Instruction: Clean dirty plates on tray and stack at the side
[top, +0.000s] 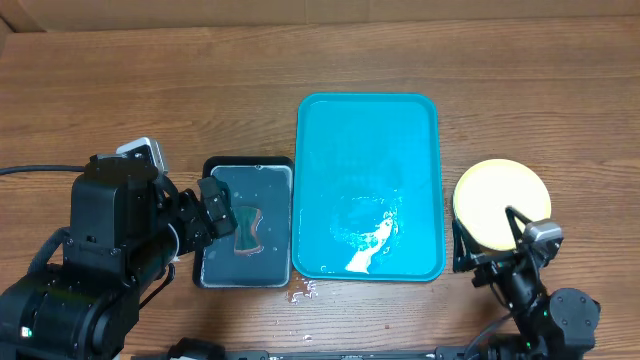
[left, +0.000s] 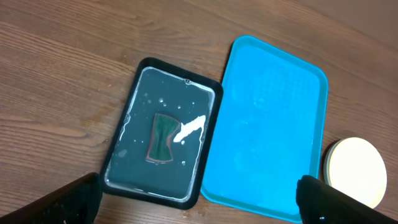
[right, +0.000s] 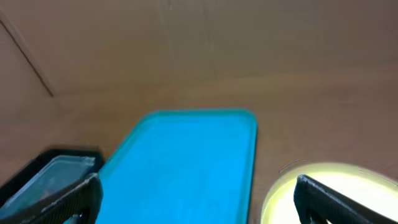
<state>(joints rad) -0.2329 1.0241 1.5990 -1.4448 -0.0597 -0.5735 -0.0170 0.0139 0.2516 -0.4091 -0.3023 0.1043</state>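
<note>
Plates (top: 500, 203) sit stacked on the table just right of the empty tray (top: 369, 120), directly ahead of the right gripper (top: 490, 238), jaws wide and holding nothing; left gripper (top: 212, 212), also open and empty, hovers over the black basin (top: 215, 272), well apart from them.

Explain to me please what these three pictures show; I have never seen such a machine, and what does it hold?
These are two robot arms at a wooden table, each ending in a two-finger gripper. One picture looks down from above; the other two come from cameras on the wrists.

On the table lie a turquoise tray, wet and without plates, a black basin of water with a sponge in it, and a stack of plates, yellow on top, beside the tray.

The left gripper and right gripper are both open and hold nothing.
</note>
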